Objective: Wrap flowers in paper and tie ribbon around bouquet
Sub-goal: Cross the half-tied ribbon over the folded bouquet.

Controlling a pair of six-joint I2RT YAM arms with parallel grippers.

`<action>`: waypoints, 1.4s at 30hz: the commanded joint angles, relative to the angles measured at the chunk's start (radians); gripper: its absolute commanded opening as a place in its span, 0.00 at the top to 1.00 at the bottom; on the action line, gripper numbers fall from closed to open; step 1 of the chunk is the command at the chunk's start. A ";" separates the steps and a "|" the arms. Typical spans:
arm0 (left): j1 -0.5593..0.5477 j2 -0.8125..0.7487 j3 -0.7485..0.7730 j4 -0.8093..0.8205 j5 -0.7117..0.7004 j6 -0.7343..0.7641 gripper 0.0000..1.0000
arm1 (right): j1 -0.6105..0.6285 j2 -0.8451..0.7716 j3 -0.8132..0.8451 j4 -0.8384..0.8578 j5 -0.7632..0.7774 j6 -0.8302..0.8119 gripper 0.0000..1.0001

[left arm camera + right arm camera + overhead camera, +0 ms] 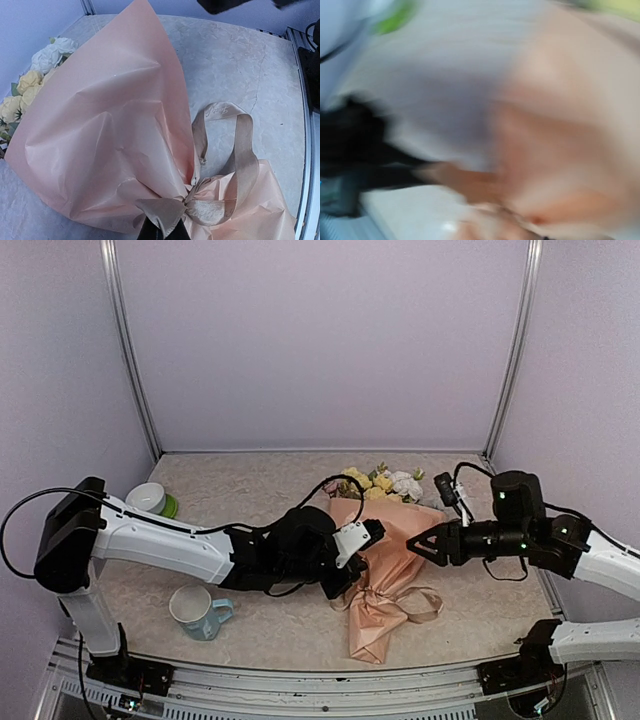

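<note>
- The left gripper (345, 588) sits low in the middle of the top view. It is squeezed shut and pinches one end of the long, flat, tan satin ribbon (235, 150).
- The ribbon is knotted round the narrow part of the big peach-pink paper (100, 125). One loop lies on the pale marbled table (250, 480).
- Yellow and white fake flowers (385, 483) poke out of the wide end, near the back wall.
- The right gripper (415, 544) is right of centre, just beside the paper. It is about half open, though its own view is all blur.
- A pale blue mug (198, 612) stands at the lower left.

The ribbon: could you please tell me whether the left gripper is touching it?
Touching. In the left wrist view, a tail of the ribbon runs into the shut left gripper at the bottom edge.
</note>
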 commanded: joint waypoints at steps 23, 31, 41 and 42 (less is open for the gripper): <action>0.009 -0.039 -0.112 0.151 0.041 -0.057 1.00 | 0.109 0.449 -0.188 0.855 -0.227 -0.155 0.50; 0.010 -0.030 -0.107 0.144 0.036 -0.053 1.00 | 0.110 0.537 -0.172 0.878 -0.294 -0.132 0.64; 0.010 -0.020 -0.112 0.135 0.044 -0.052 1.00 | 0.110 0.517 -0.172 0.880 -0.289 -0.122 1.00; 0.010 -0.019 -0.112 0.134 0.043 -0.053 1.00 | 0.110 0.513 -0.168 0.868 -0.279 -0.125 1.00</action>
